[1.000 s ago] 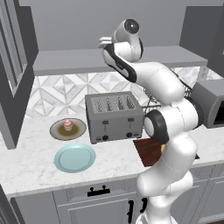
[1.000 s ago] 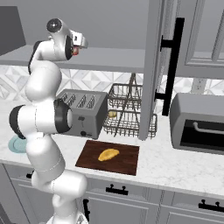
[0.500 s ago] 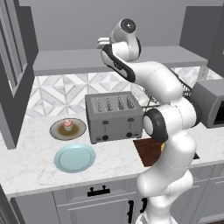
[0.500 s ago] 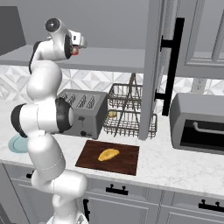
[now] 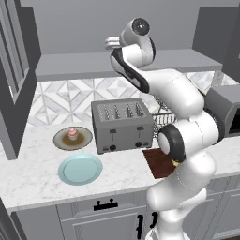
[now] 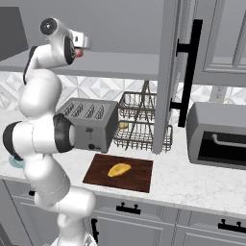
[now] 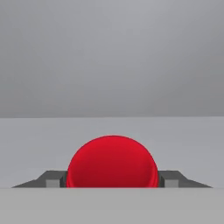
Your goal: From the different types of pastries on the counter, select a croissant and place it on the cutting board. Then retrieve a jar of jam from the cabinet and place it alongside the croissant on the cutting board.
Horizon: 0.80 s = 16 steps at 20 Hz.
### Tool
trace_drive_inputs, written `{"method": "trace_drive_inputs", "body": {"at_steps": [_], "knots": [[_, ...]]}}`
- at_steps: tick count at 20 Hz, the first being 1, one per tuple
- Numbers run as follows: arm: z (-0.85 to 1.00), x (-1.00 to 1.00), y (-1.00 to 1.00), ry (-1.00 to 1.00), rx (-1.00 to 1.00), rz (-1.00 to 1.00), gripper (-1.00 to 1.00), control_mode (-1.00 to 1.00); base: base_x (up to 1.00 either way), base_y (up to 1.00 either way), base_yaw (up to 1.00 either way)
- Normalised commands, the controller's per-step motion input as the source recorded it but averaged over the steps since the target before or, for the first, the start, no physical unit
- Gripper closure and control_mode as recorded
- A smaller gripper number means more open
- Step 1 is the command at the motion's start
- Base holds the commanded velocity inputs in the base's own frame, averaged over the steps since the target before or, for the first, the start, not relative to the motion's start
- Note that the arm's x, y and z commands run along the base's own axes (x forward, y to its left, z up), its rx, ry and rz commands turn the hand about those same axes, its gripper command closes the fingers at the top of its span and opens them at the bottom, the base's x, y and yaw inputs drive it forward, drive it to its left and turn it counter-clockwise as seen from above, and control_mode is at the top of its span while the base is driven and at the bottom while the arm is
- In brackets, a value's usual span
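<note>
The gripper holds the jar of jam above the cabinet shelf — a finger flanks each side. Below, the croissant lies on the cutting board, right of the toaster on the counter.

walls: grey | backsplash: white-grey geometric tile | light: even

We locate the croissant on the cutting board, which lies on the tabletop in front of the toaster and dish rack. Left of the toaster, the cupcake sits on one plate, with a second plate in front. The jar of jam is held above the cabinet shelf, between the gripper fingers.
</note>
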Motion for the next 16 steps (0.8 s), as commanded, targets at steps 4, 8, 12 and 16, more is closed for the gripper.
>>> {"method": "trace_drive_inputs", "body": {"at_steps": [4, 8, 12, 16], "knots": [[0.02, -1.0, 0.0, -0.28, 0.08, -0.04, 1.0, -1.0, 0.0, 0.0, 0.0], [-0.1, -1.0, 0.0, -0.12, 0.14, -0.15, 1.0, -1.0, 0.0, 0.0, 0.0], [-0.01, -1.0, 0.0, -0.11, 0.16, -0.15, 1.0, -1.0, 0.0, 0.0, 0.0], [0.0, -1.0, 0.0, -0.13, 0.17, -0.16, 1.0, -1.0, 0.0, 0.0, 0.0]]}}
